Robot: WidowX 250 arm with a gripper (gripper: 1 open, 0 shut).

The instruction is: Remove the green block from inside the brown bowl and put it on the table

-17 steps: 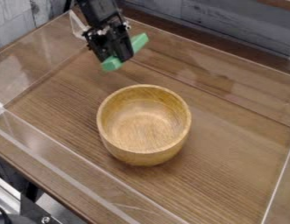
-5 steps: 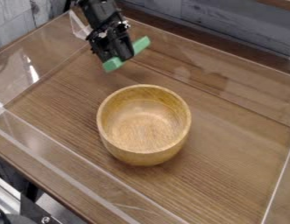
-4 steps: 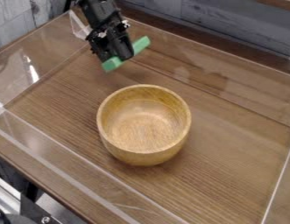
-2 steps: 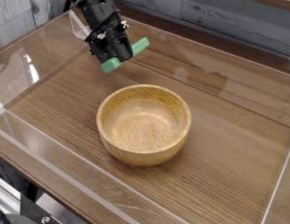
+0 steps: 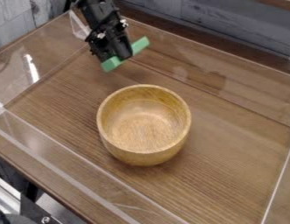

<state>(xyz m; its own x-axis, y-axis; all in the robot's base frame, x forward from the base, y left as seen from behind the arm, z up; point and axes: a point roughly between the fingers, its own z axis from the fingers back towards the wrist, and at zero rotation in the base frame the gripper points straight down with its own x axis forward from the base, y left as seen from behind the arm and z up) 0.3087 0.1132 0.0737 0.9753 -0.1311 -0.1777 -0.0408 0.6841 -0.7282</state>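
The green block (image 5: 123, 52) is held tilted between the black fingers of my gripper (image 5: 116, 52), which is shut on it, low over the table (image 5: 229, 114) at the upper left. The block's lower end sits close to the tabletop; whether it touches I cannot tell. The brown bowl (image 5: 144, 123) stands in the middle of the table, below and to the right of the gripper, with nothing inside it.
Low clear acrylic walls (image 5: 30, 61) border the tabletop on the left, front and right. A grey plank wall runs behind the table at the top right.
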